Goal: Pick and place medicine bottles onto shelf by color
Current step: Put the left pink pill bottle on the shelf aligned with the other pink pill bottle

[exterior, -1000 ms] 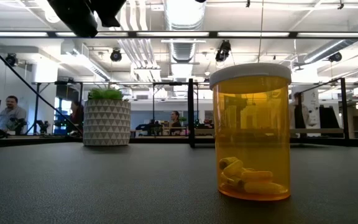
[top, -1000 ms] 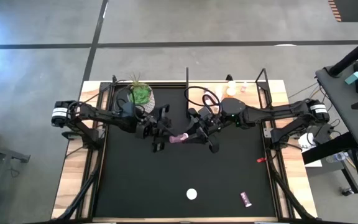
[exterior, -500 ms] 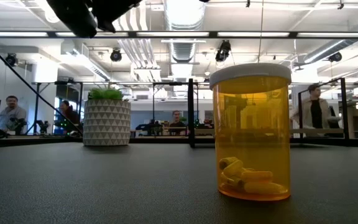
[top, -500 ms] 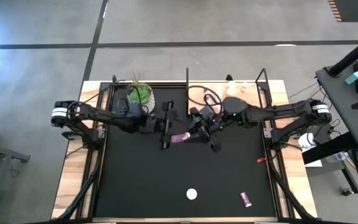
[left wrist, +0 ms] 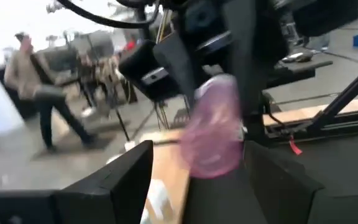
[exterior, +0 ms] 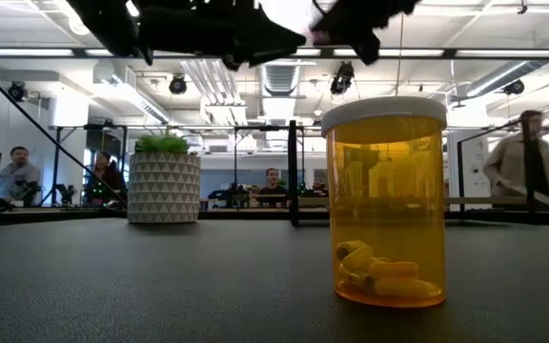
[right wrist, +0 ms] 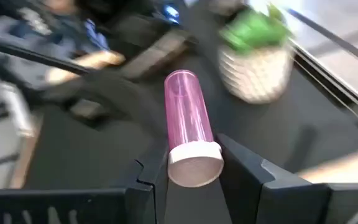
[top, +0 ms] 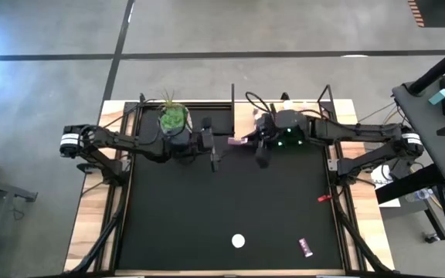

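Above black surface [top: 207,224], pink bottle [right wrist: 190,134] clamped cap-end in right hand [right wrist: 191,171] (light, slick, rigid); left hand [top: 213,150] spread, empty.

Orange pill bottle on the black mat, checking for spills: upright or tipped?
Upright: the orange pill bottle stands on its base, white cap on top.

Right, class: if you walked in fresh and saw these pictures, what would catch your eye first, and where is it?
First, the pink bottle with its white cap, pinched in the right hand above the far middle of the black mat, close to the shelf. Facing it is the left hand, open, beside the potted plant. In the low view, a big orange pill bottle stands upright on the mat.
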Controlling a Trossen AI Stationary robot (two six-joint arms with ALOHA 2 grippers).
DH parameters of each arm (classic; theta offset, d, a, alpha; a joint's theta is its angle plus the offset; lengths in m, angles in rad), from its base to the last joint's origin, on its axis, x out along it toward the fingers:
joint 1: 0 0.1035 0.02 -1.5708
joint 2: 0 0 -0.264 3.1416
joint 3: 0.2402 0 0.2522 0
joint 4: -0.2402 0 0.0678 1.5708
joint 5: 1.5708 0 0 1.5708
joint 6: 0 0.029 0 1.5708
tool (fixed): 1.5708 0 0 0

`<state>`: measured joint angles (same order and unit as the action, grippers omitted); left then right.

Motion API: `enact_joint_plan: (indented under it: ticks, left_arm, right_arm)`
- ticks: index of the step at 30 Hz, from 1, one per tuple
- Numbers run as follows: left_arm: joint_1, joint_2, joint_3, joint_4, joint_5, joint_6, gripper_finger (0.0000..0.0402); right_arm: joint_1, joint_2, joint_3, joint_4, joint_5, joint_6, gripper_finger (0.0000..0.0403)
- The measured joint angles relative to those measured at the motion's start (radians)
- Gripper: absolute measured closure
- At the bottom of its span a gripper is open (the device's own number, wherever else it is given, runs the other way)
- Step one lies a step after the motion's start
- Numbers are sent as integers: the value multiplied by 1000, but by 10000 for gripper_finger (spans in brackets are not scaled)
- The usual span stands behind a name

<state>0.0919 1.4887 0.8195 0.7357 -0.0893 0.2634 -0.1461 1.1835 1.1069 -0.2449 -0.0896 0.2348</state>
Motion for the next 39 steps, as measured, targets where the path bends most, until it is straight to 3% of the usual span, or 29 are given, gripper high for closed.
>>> enact_joint_plan:
  ticks: [6,10,13,21,24,31,39]
  left_arm:
    - [-1,0,-35,-51,-117,-161,168]
    - [-2,0,-50,-69,-137,-249,168]
    - [-2,0,-65,-67,-137,-284,168]
    - [-4,0,-125,-74,-137,-354,168]
    - [-5,0,-145,-73,-137,-382,168]
    - [-8,0,-190,-73,-136,-436,168]
    - [-20,0,-191,-82,-129,-443,168]
  right_arm:
    - [-83,-29,0,-219,115,23,298]
    - [-132,-36,20,-386,119,50,298]
    - [-166,-32,80,-549,141,58,298]
    - [-256,64,341,-1034,374,119,298]
    - [-296,110,396,-1167,390,142,298]
    - [-387,194,407,-1322,389,149,298]
    - [-487,308,405,-1325,389,107,298]
